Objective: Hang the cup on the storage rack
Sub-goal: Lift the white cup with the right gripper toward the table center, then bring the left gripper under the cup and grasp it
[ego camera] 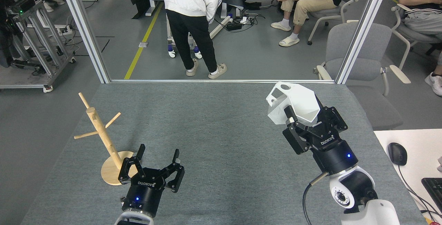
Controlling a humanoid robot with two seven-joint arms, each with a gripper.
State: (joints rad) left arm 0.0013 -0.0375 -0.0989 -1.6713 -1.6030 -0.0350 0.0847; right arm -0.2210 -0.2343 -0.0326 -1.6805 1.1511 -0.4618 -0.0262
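Note:
The white faceted cup point(293, 106) is held up above the grey table at the right, its small angular handle pointing to the upper left. My right gripper point(305, 116) is shut on the cup, one finger on each side of it. The wooden storage rack point(102, 133) stands on its round disc base at the left side of the table, with thin pegs angled outward and nothing on them. Just to the right of the rack's base, my left gripper point(158, 155) stands open and holds nothing.
The grey felt table point(221, 135) ends at a metal rail at the back. Beyond it a person stands and others sit on chairs. A white desk with a mouse point(397, 153) and keyboard adjoins the table's right edge.

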